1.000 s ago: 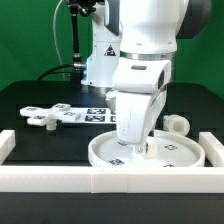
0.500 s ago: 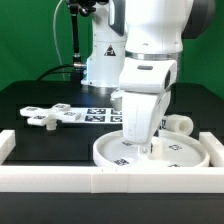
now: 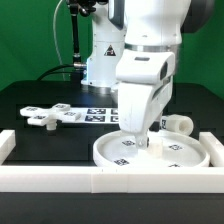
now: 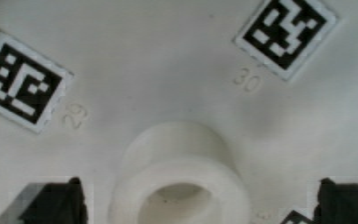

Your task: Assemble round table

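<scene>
The large rimmed round disc lies on the black table against the front border bar. My gripper hangs just over the disc's middle. In the wrist view the disc's white face fills the picture with two square tags, and its raised central socket lies between my gripper's dark fingertips. The jaws are wide apart and hold nothing. The short cylindrical leg lies behind the disc at the exterior view's right. The cross-shaped foot lies at the left.
The marker board lies flat behind the disc. White border bars run along the front, the left and the right. The robot base stands at the back.
My gripper has shifted a little to the exterior view's right over the disc and now leans slightly. The disc and leg have shifted a little to the right; the foot has not moved.
</scene>
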`<action>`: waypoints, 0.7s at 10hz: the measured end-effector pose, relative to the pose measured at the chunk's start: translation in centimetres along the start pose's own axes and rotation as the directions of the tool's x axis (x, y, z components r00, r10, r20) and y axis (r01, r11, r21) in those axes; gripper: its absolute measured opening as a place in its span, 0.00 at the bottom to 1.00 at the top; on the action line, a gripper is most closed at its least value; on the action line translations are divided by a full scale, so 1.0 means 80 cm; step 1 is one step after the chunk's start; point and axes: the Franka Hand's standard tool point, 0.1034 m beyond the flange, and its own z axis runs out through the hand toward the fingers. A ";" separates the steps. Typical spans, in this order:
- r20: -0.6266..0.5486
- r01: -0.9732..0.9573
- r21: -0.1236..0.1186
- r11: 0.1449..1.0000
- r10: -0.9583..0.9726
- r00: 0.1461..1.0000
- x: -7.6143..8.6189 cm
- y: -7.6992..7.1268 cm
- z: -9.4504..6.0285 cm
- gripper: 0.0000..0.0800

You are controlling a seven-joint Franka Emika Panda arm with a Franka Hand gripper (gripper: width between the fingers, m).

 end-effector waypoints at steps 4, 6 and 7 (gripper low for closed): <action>-0.009 -0.254 -0.020 0.967 0.254 0.967 0.020 -0.050 -0.030 0.81; -0.008 -0.260 -0.019 0.965 0.260 0.965 0.023 -0.052 -0.028 0.81; -0.008 -0.261 -0.019 0.965 0.261 0.965 0.022 -0.052 -0.028 0.81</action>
